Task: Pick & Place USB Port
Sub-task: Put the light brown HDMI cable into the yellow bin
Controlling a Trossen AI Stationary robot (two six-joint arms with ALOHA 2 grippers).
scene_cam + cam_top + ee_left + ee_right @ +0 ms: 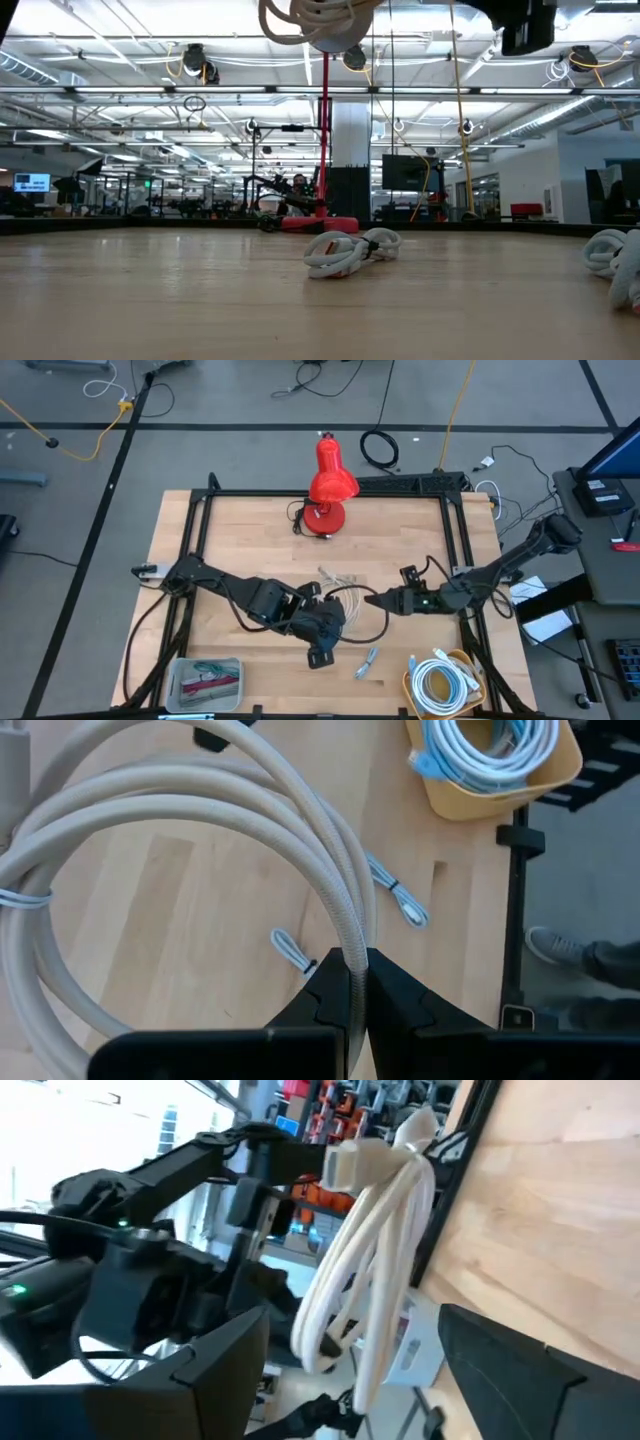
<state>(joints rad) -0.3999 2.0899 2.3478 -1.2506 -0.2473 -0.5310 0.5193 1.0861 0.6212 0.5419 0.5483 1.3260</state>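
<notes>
Wooden table [250, 540], unlabelled white cable [330, 890] in left hand [350, 982]

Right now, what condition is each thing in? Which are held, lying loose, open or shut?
left gripper: shut on the coiled cable, lifted off the table.
coiled cable: bundled in loops, hanging from the left gripper.
right gripper: open, holding nothing, facing the coil.
cable bundle: lying loose on the table.
yellow bin: holds a coiled white cable.
red lamp: standing upright.
</notes>
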